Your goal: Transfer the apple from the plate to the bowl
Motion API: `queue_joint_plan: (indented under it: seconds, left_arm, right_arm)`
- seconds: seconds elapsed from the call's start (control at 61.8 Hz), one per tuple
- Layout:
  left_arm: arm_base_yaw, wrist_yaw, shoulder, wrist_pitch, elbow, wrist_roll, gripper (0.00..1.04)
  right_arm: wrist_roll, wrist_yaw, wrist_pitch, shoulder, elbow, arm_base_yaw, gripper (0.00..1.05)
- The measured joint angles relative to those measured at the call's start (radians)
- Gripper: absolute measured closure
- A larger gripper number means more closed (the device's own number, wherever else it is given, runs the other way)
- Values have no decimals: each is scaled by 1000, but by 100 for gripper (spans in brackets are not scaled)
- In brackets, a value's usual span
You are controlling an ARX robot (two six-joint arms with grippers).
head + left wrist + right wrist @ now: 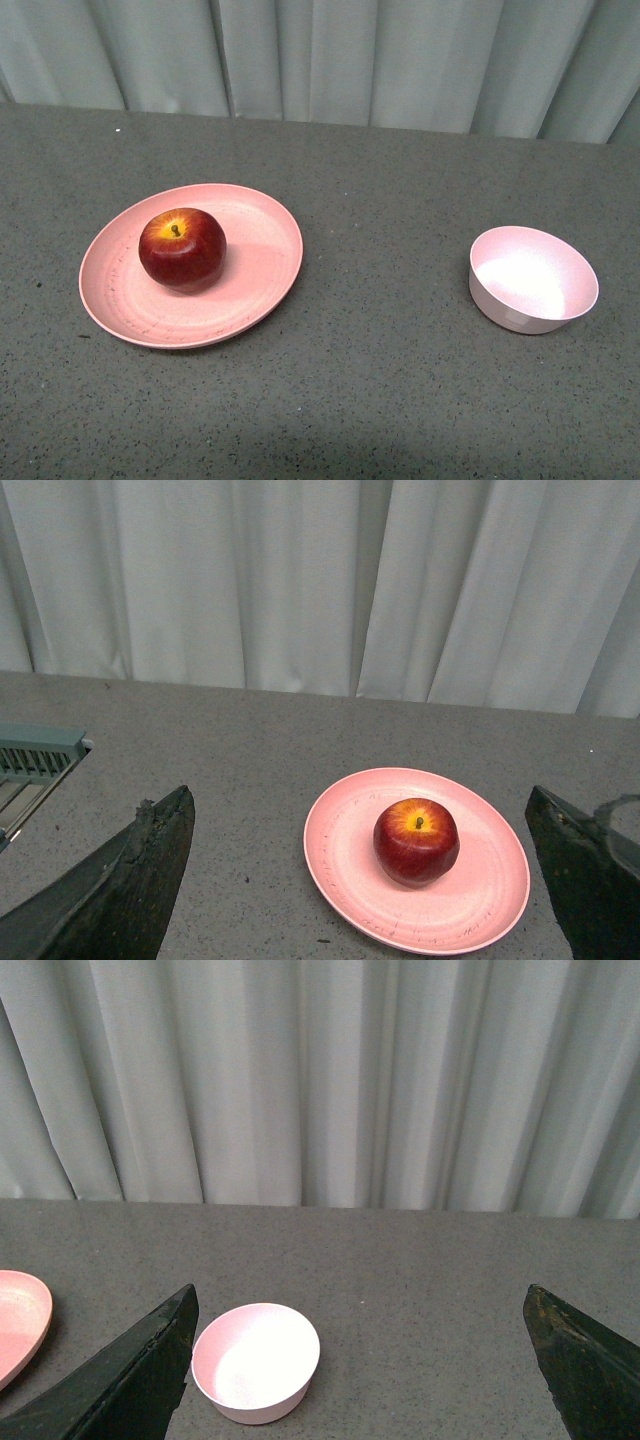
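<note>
Here, apple [417, 840] on plate [345, 860], ahead of wide-apart left fingers [130, 880], right fingers [140, 1380] likewise apart

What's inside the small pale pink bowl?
Nothing shows inside the small pale pink bowl: its whitish inside is bare. Its near inner wall is hidden by the rim. The round dark red apple sits on the salmon-pink plate.

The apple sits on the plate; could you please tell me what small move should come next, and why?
Probably ease the left claw forward and down toward the apple: it rests untouched on the plate, ahead of that wide-open claw, while the bowl stands empty further right.
</note>
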Motion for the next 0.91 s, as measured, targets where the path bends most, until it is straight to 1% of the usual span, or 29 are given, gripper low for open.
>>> queue_joint_plan:
  seconds: [0.906]
  left_arm:
    - [0,0,0,0,0,0,7]
  right_arm:
    - [0,0,0,0,0,0,9]
